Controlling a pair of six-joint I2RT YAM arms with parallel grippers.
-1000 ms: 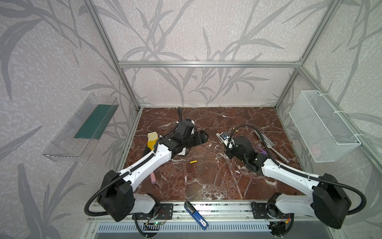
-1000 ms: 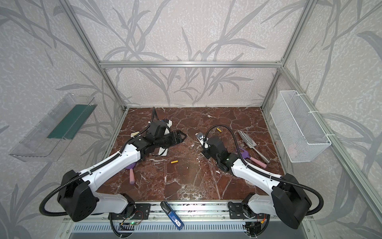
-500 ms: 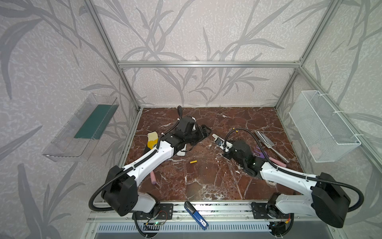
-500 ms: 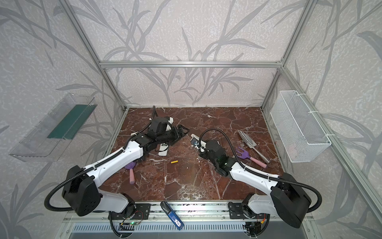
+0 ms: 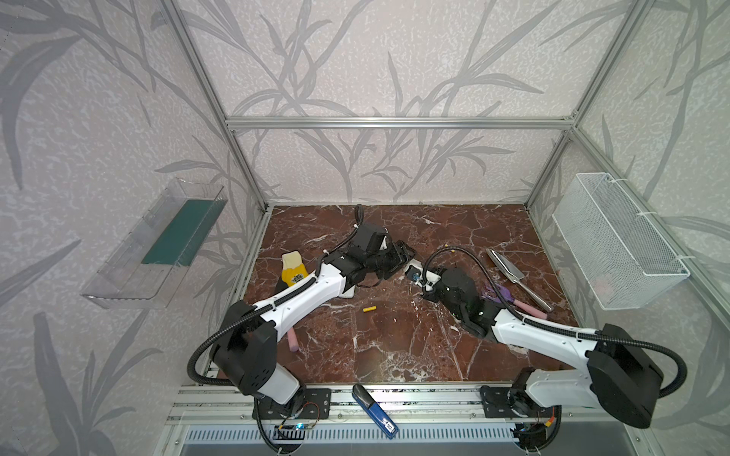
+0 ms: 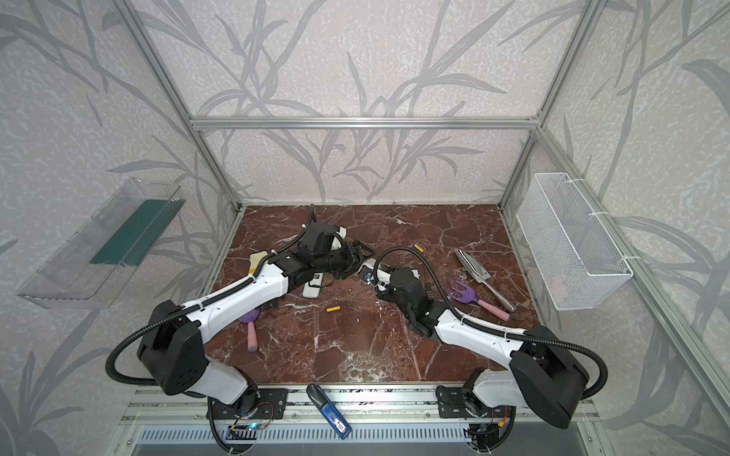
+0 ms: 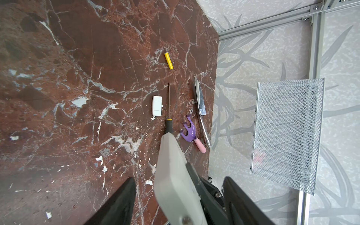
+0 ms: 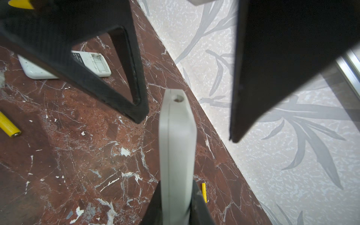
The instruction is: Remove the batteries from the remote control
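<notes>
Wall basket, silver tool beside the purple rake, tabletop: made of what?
Wall basket: white-coated wire mesh, see-through grid. Silver tool: likely polished metal, mirror glints. Tabletop: red-brown marble look, white veins; real stone or print, cannot tell.

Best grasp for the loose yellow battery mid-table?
Pinch the battery at mid-barrel, coming straight down, jaws closing across its width. It lies flat on bare marble with nothing touching it, so both long sides look free; the rounded ends would likely slip.
</notes>
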